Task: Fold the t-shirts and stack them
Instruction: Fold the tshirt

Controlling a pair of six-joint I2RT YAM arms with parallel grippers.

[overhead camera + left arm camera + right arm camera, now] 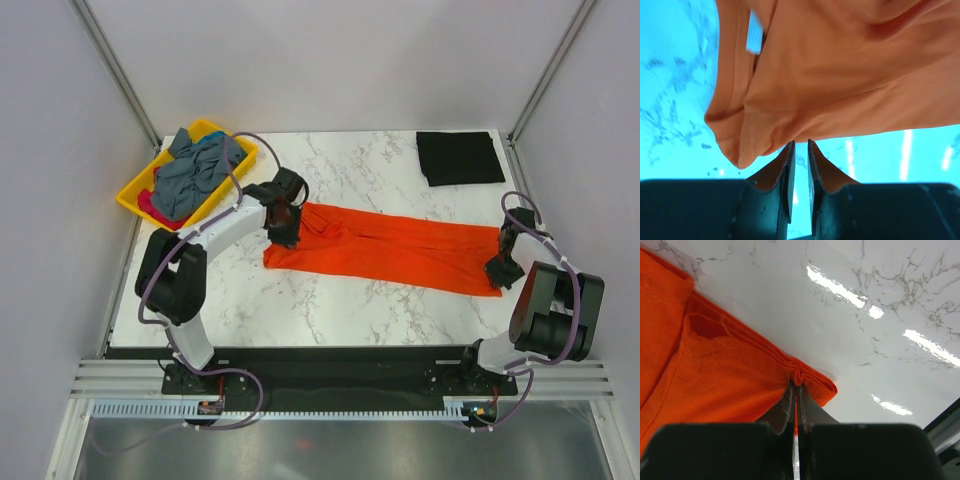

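Observation:
The bright orange t-shirt point(400, 250) lies stretched in a long band across the middle of the marble table. My left gripper point(284, 232) is at its left end. In the left wrist view the jaws point(800, 145) stand a narrow gap apart with bare table showing between them, and their tips are above the table, in line with the shirt's edge point(840, 75). My right gripper point(497, 270) is at the shirt's right end. In the right wrist view it point(795, 385) is shut on a pinched fold of the orange cloth point(715, 375). A folded black t-shirt point(459, 157) lies at the back right.
A yellow plastic tray point(135, 195) at the back left holds a crumpled grey-blue shirt point(195, 170) with pink cloth point(150, 205) under it. Metal frame posts stand at both back corners. The table's near edge runs just in front of the arm bases.

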